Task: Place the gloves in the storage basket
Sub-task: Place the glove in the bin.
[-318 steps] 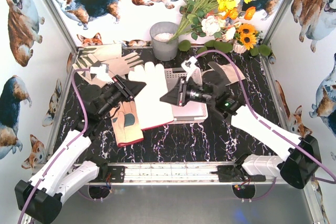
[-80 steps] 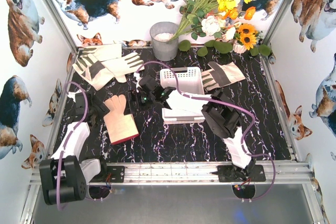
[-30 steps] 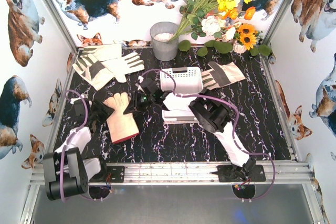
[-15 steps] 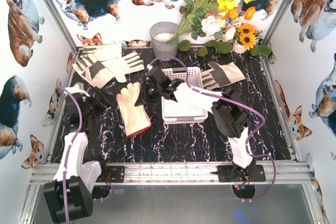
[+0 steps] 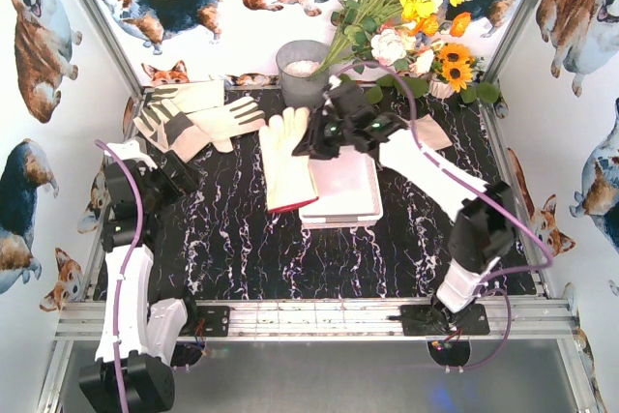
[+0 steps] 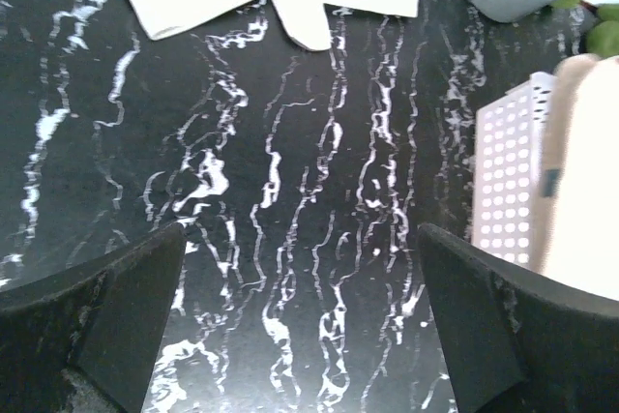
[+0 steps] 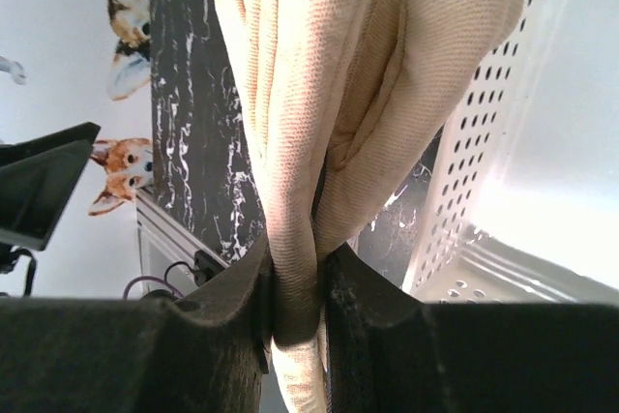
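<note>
Nothing readable is showing in any view: no lettering, label, brand or number is appearing on the gloves (image 5: 286,157), the storage basket (image 5: 340,218) or the worktop (image 5: 338,258) (the corgi pictures (image 5: 155,7) on the walls are carrying no words either).

Left arm stands folded at the side, left gripper (image 6: 300,244) spread wide; right arm stretches forward, right gripper (image 7: 297,282) clamping a glove (image 7: 319,65).

Top view was bright and even, lit from above, shadows soft. Right wrist view: storage basket (image 7: 479,162) floor blew out white, glove (image 7: 319,74) weave was sharp. Left wrist view: table (image 6: 290,191) crisp, left gripper (image 6: 300,234) dark, blurry near lens.
</note>
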Tool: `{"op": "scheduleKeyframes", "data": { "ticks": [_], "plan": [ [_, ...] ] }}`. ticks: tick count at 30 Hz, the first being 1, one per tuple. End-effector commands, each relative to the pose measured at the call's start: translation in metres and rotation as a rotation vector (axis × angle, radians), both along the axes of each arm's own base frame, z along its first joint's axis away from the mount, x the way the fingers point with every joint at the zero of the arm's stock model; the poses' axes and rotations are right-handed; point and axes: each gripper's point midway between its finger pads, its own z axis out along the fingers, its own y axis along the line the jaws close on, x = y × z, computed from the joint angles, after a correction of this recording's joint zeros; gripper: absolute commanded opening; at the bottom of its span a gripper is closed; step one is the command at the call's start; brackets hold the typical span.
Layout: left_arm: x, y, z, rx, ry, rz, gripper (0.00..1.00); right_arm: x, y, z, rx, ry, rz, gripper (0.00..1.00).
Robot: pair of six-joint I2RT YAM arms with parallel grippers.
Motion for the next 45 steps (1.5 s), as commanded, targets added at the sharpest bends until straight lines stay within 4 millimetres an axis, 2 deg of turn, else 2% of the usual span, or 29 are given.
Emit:
{"op": "scheduleKeyframes", "data": {
  "ticks": [1, 9, 16, 28, 32, 39, 45],
  "plan": [
    [-0.012, 0.021, 0.004, 0.158, 0.016, 0.038, 1.00, -0.002, -0.018, 0.045, 0.105, -0.078, 0.022, 0.00],
    [-0.015, 0.029, 0.003, 0.194, 0.020, 0.073, 1.00, 0.007, -0.049, 0.049, 0.178, -0.076, 0.012, 0.00],
    [-0.017, 0.032, 0.003, 0.212, 0.022, 0.082, 1.00, 0.019, -0.078, 0.033, 0.236, -0.042, 0.014, 0.00],
    [-0.018, 0.035, 0.003, 0.226, 0.028, 0.093, 1.00, 0.049, -0.100, -0.045, 0.152, 0.041, -0.012, 0.00],
    [-0.018, 0.036, 0.002, 0.228, 0.031, 0.095, 1.00, 0.052, -0.100, -0.069, 0.118, 0.083, -0.006, 0.00],
    [-0.017, 0.036, 0.002, 0.230, 0.033, 0.098, 1.00, 0.054, -0.111, -0.108, -0.007, 0.126, -0.052, 0.00],
    [-0.018, 0.037, 0.001, 0.231, 0.036, 0.101, 1.00, 0.054, -0.116, -0.144, -0.187, 0.153, -0.073, 0.00]
  ]
}}
